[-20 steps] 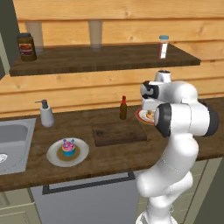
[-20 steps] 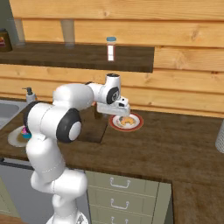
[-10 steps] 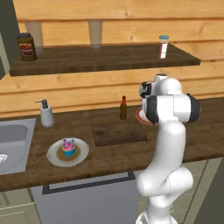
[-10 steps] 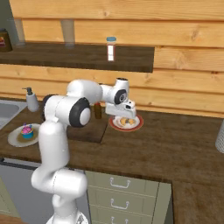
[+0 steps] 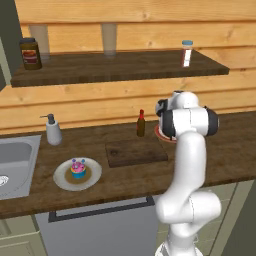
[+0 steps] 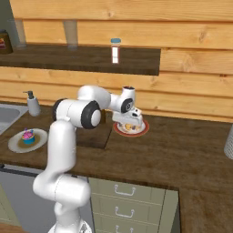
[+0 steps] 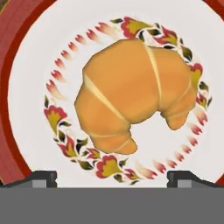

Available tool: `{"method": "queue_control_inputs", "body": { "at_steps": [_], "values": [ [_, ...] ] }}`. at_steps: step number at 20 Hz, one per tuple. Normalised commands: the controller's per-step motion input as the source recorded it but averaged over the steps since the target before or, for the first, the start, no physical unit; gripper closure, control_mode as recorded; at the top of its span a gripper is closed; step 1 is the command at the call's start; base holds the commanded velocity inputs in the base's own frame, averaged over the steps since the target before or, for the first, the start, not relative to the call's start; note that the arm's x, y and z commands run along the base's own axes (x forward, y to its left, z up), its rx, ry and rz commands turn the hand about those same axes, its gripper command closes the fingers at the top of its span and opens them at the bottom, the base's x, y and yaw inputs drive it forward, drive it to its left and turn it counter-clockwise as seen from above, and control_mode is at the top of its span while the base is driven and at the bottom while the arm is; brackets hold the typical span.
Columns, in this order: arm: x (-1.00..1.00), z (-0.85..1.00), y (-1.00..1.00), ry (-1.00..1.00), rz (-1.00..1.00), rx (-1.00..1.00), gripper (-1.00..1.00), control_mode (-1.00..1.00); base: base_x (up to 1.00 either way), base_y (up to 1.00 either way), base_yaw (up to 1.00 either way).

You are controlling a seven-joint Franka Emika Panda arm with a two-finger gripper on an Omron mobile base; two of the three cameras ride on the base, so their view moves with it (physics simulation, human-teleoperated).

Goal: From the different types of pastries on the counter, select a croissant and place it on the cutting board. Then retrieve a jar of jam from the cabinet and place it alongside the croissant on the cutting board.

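Observation:
The golden croissant lies in the middle of a white plate with a red rim and a flower ring. My gripper hangs open straight above it, one fingertip on each side, touching nothing. From the right base view the gripper sits just over the croissant on its plate. The dark cutting board lies bare to the plate's left on the counter. The pink-frosted cupcake stands on a grey plate further left. The jam jar is on the shelf.
A slim dark bottle with a red cap stands behind the board. A soap dispenser and the steel sink are at the left. The shelf above holds a dark jar and a white shaker.
The arm has swung its elbow round and reached further right. The hand has come down closer over the croissant's plate. The pastries and board have not moved.

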Motion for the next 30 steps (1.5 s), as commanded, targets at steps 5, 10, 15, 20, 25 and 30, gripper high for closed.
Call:
{"method": "queue_control_inputs", "body": {
  "at_steps": [5,10,15,20,25,30],
  "values": [
    [0.7,-0.02,-0.16,0.0,-0.03,0.0,-1.0,-1.0,0.0,0.0,0.0],
    [0.25,-0.27,-0.09,0.0,-0.05,0.0,-1.0,-1.0,0.0,0.0,0.0],
    [0.06,-0.14,0.0,0.02,-0.07,0.0,-1.0,-1.0,0.0,0.0,0.0],
    [-0.17,-0.71,0.0,0.18,-0.15,0.0,1.0,-1.0,0.0,0.0,0.0],
    [0.0,-0.3,0.02,0.03,-0.15,0.0,1.0,-1.0,0.0,0.0,0.0],
    [-0.04,0.42,-0.01,0.0,-0.11,0.1,1.0,-1.0,0.0,0.0,0.0]
  ]
}}
